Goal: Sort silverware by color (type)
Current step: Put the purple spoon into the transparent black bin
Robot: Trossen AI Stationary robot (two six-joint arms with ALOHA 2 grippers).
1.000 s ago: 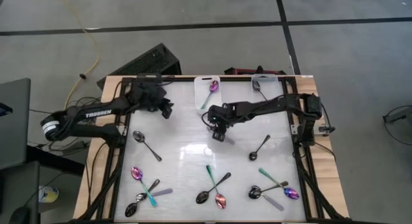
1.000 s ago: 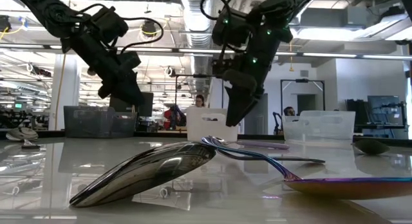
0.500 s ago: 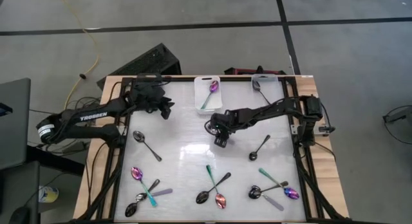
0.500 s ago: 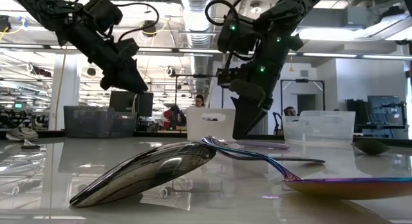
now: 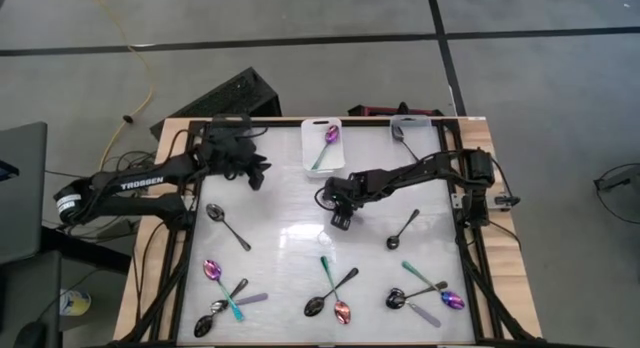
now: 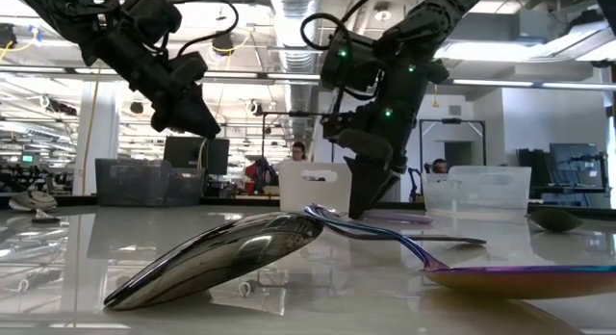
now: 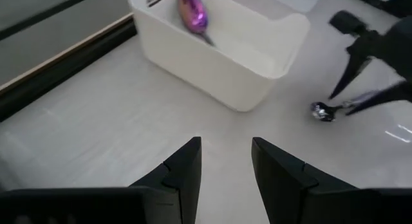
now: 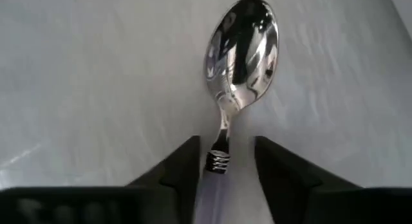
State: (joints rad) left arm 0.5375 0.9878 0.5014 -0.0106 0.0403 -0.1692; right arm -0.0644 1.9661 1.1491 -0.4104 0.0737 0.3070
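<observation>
A mirror-bright silver spoon with a pale lilac handle lies on the glossy white table; a purple-pink spoon (teal along its handle) sits in a white bin. Glossy black spoons and iridescent purple-pink spoons dot the white surface; the dark arms carry green lights, and the tabletop's edge is pale wood.

White "TROSSEN" lettering on the left arm, on the link leading toward the white bin. Nothing else readable in any view.
</observation>
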